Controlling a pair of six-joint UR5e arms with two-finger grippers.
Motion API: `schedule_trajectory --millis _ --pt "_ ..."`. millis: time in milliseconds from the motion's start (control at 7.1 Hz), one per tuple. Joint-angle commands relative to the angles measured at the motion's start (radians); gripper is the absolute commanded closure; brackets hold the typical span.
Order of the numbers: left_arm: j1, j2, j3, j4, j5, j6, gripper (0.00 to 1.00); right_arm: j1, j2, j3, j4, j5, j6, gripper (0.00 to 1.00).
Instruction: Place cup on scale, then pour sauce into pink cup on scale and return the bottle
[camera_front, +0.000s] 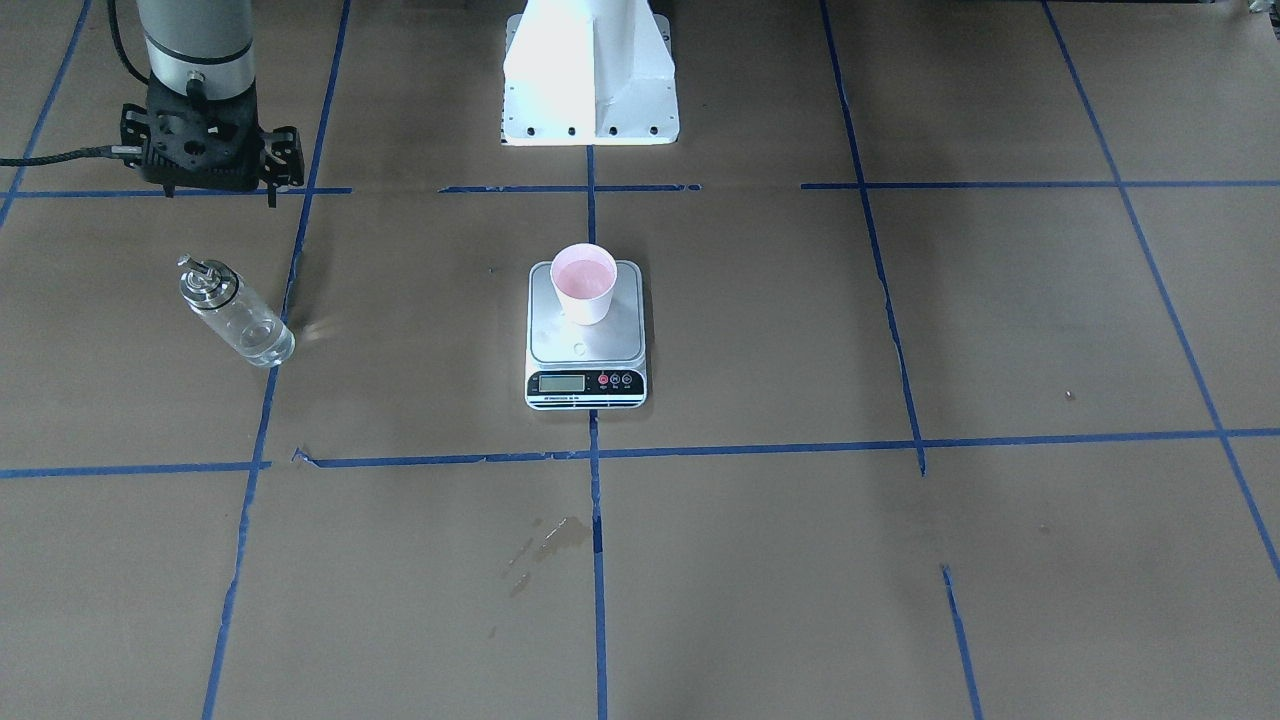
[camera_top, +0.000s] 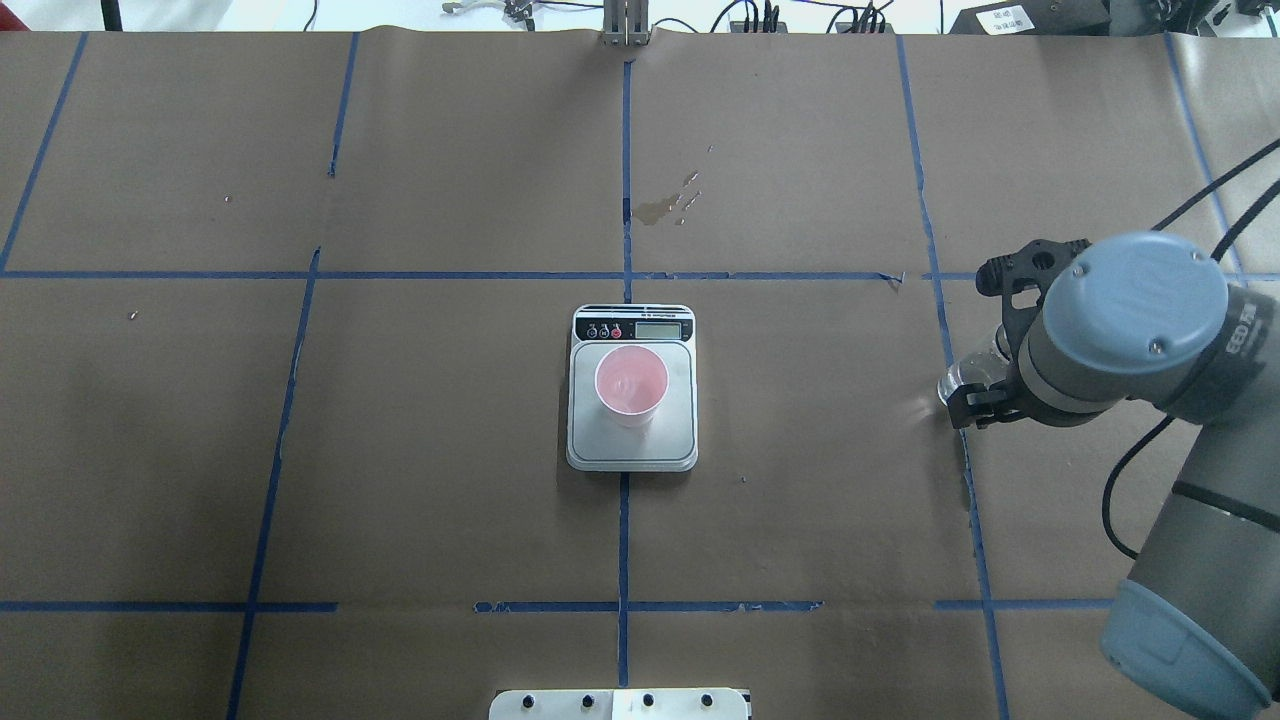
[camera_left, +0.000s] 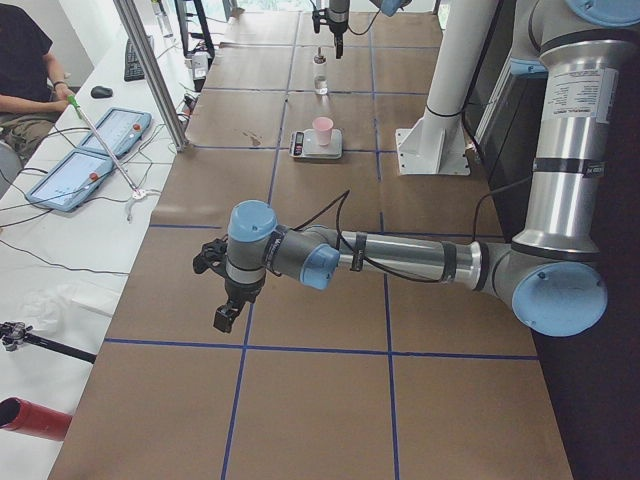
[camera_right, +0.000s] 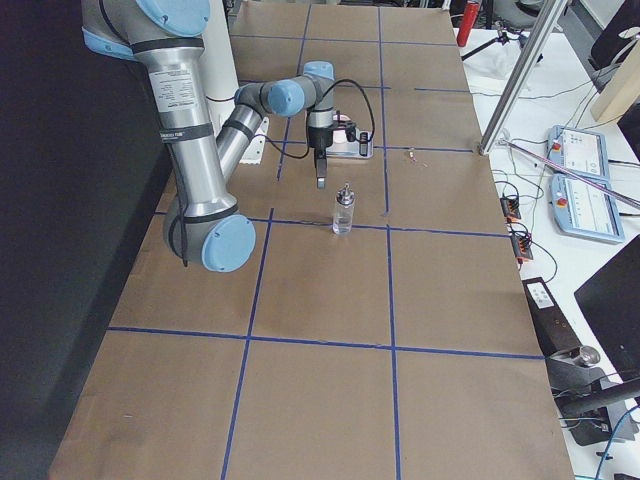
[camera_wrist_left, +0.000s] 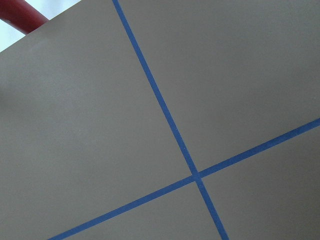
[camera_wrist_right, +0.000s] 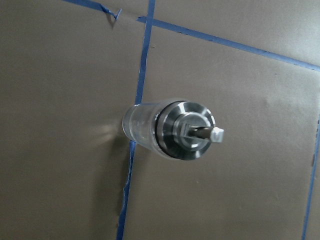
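Observation:
The pink cup (camera_front: 584, 283) stands upright on the scale (camera_front: 586, 345) at the table's middle; it also shows in the overhead view (camera_top: 631, 385). The glass bottle (camera_front: 235, 320) with its silver spout cap stands alone on the paper on the robot's right side, some clear sauce in its bottom. The right wrist view looks straight down on the bottle (camera_wrist_right: 170, 127). My right gripper (camera_right: 320, 180) hangs above and just behind the bottle, apart from it; its fingers are open. My left gripper (camera_left: 222, 320) hangs far off over the table's left end; it is open.
The white robot base (camera_front: 590, 80) stands behind the scale. A dried stain (camera_front: 545, 540) marks the paper in front of the scale. Blue tape lines cross the brown paper. An operator (camera_left: 25, 70) and tablets (camera_left: 95, 150) are beside the table.

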Motion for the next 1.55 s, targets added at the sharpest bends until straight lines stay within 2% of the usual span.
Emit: schedule_trajectory --millis 0,141,282,423,563,704,845,986,1268,1408 --pt "0.0 0.001 -0.001 0.0 0.0 0.0 0.0 0.162 0.044 0.001 -0.089 0.118 -0.244 0.0" --pt "0.0 0.001 -0.005 0.0 0.0 0.0 0.0 0.271 0.043 -0.019 -0.086 0.186 -0.357 0.0" --pt "0.0 0.002 -0.008 0.0 0.0 0.0 0.0 0.372 0.043 -0.057 -0.079 0.25 -0.387 0.0" --pt "0.0 0.002 -0.007 0.0 0.0 0.0 0.0 0.451 0.012 -0.114 0.025 0.266 -0.388 0.0" --pt "0.0 0.002 -0.008 0.0 0.0 0.0 0.0 0.518 -0.058 -0.151 0.139 0.321 -0.388 0.0" --pt "0.0 0.004 -0.008 0.0 0.0 0.0 0.0 0.621 -0.124 -0.253 0.293 0.447 -0.44 0.0" --pt "0.0 0.004 -0.01 0.0 0.0 0.0 0.0 0.701 -0.199 -0.348 0.407 0.505 -0.611 0.0" --pt "0.0 0.005 -0.01 0.0 -0.002 0.0 0.0 0.742 -0.228 -0.416 0.443 0.499 -0.717 0.0" --pt "-0.003 0.01 -0.007 0.002 -0.003 0.006 0.0 0.764 -0.221 -0.574 0.464 0.492 -0.721 0.0" --pt "-0.006 0.022 -0.005 0.002 -0.003 0.008 0.0 0.766 -0.221 -0.622 0.524 0.487 -0.735 0.0"
